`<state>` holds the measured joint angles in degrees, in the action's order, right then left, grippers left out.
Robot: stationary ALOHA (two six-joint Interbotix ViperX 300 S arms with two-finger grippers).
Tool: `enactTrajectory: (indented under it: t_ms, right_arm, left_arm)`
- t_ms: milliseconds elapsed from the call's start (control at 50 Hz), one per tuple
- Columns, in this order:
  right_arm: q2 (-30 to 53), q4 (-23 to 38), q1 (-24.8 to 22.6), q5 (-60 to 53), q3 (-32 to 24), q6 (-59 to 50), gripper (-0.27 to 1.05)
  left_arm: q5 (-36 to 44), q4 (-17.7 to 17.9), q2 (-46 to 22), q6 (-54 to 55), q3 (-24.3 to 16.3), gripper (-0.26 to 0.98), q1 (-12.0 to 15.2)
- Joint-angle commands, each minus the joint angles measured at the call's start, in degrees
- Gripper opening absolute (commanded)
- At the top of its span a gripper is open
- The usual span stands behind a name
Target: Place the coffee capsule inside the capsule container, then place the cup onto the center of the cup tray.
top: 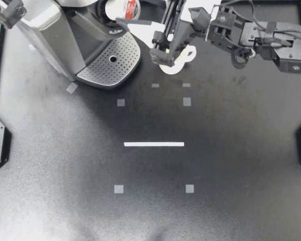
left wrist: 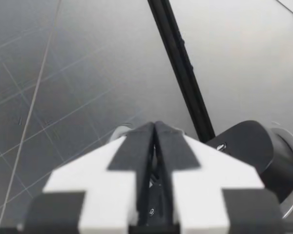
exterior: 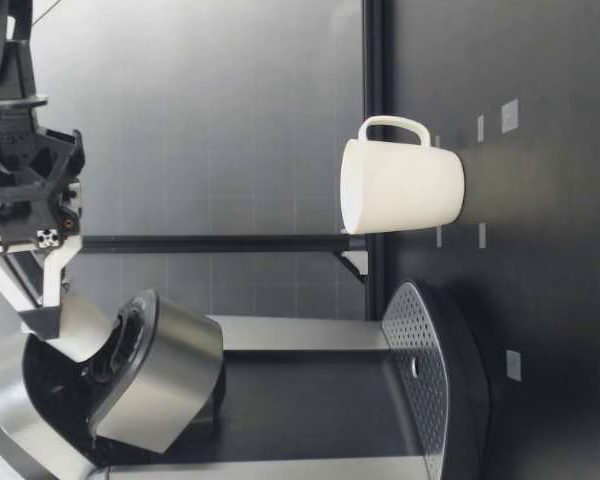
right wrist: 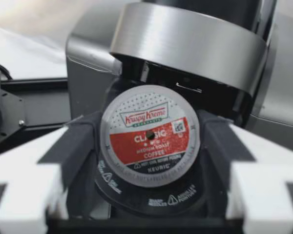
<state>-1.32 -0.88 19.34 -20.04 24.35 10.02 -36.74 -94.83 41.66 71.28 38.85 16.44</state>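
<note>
Right claw [top: 123, 12], shown pinching the coffee capsule [right wrist: 150, 141] at the mouth of the capsule container [right wrist: 156, 201]; if released tilted, the capsule could be jammed against the rim or dropped.

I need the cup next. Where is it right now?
The cup stands upright on the table beside the drip tray, partly under my right arm in the top view.
</note>
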Motion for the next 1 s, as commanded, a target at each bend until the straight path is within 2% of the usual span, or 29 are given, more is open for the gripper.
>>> enactTrajectory:
  t_ms: [0,800,980]
  right_arm:
    - [-0.7,0.1,0.5,-0.2,-1.7,0.1,0.54]
    - [3.0,1.3,0.5,5.1,-6.0,0.1,0.54]
    - [4.1,1.3,0.5,6.8,-7.6,-0.1,0.57]
  left_arm:
    - [-0.1,-0.3,0.3,0.1,-0.5,0.13,0.2]
    - [-0.2,-0.4,0.2,0.0,-0.4,0.13,0.2]
    - [-0.2,-0.4,0.3,-0.1,-0.2,0.13,0.2]
